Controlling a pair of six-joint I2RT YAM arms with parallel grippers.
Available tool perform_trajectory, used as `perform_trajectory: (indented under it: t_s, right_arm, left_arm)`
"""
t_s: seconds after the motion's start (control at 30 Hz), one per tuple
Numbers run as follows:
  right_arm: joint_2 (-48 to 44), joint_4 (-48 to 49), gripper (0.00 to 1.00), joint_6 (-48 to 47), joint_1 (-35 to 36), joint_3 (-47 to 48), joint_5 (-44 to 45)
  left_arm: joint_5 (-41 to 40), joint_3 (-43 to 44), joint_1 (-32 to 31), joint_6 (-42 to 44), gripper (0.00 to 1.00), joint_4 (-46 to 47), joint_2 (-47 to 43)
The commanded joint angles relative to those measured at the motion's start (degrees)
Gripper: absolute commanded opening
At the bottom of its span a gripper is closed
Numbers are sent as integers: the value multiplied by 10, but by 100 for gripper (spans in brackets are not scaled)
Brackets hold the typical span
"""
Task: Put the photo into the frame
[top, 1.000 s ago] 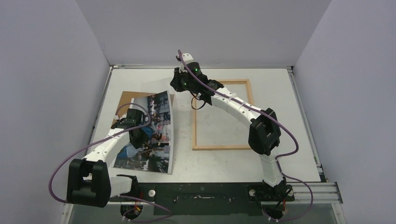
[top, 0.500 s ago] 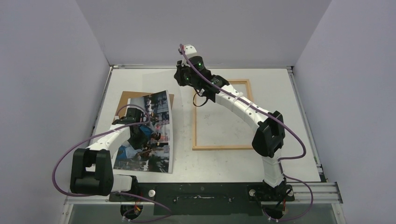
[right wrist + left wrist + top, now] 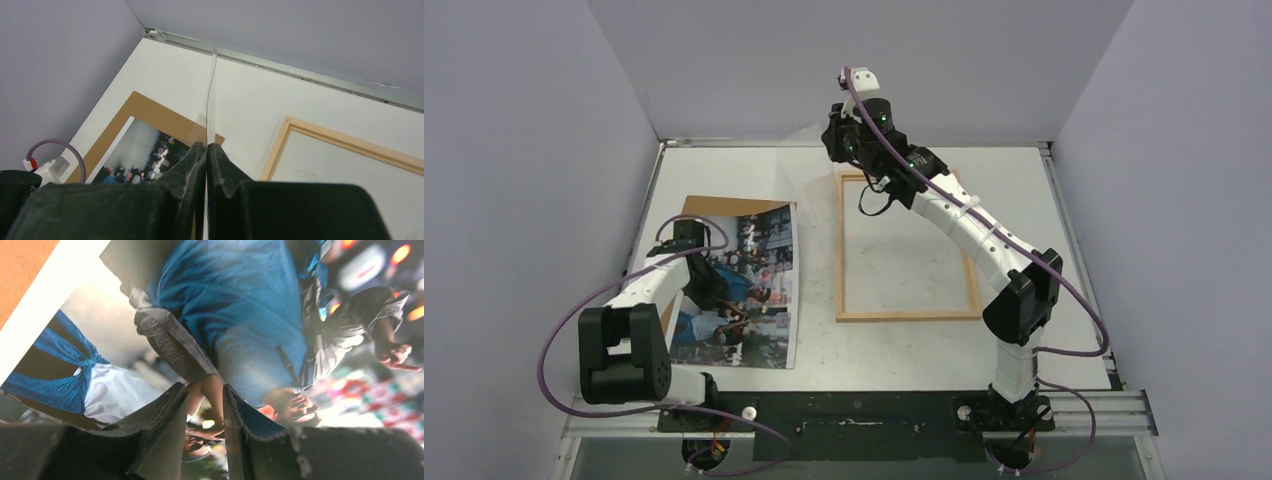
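The photo (image 3: 749,300), a glossy street-scene print, lies flat and face up on the left of the table. It fills the left wrist view (image 3: 240,315). My left gripper (image 3: 707,283) rests low on its left part, jaws a narrow gap apart with nothing between them (image 3: 204,387). The light-wood frame (image 3: 907,316) lies flat right of centre, nothing inside it. My right gripper (image 3: 842,140) is raised above the frame's far left corner. It is shut (image 3: 206,145) on a thin clear sheet (image 3: 210,100), seen edge-on. The frame's corner (image 3: 280,145) shows below.
A brown backing board (image 3: 714,206) lies under the photo, its far edge and left edge showing; it also shows in the right wrist view (image 3: 145,107). Grey walls enclose the table on three sides. A purple cable loops from each arm.
My right gripper has moved right and up with the clear sheet, off the photo. The photo's curled far corner has dropped flat. My left gripper has shifted a little left on the print.
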Motion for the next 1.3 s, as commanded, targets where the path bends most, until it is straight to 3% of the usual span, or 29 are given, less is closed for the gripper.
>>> perform_trajectory:
  t_s: [0.0, 0.4, 0.7, 1.27]
  right_arm:
    - [-70, 10, 0, -3, -8, 15, 15]
    - [-122, -34, 0, -8, -20, 40, 25]
    - [-155, -49, 0, -17, -20, 43, 19]
    - [-260, -51, 0, -32, -21, 8, 36]
  left_arm:
    - [19, 47, 14, 17, 30, 18, 16]
    - [68, 97, 35, 43, 30, 50, 17]
    - [96, 187, 35, 81, 35, 46, 10]
    - [231, 359, 33, 116, 81, 75, 52]
